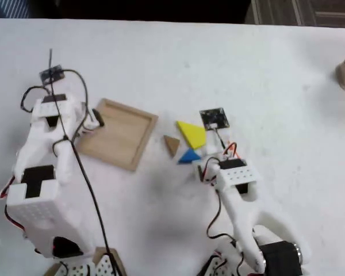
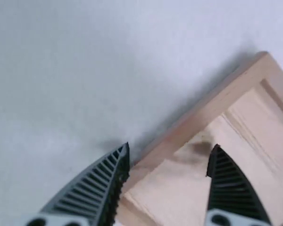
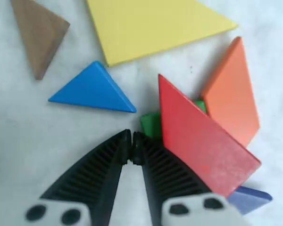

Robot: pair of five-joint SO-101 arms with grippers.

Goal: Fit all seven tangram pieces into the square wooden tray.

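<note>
High view: the wooden tray (image 1: 119,135) has nothing in it, so all the tangram pieces (image 1: 191,133) are left to do. They lie just right of it. The left claw (image 2: 170,155) is wide across the tray's left rim. The right claw (image 3: 132,141) is closed on nothing, beside the pieces.

The high camera looks down from above on the whole table (image 1: 259,75). The left wrist camera looks down from very close on a corner of the wooden tray (image 2: 205,110). The right wrist camera looks down from very close on the yellow piece (image 3: 146,26) and blue piece (image 3: 92,89). The high view shows these too, but small.
</note>
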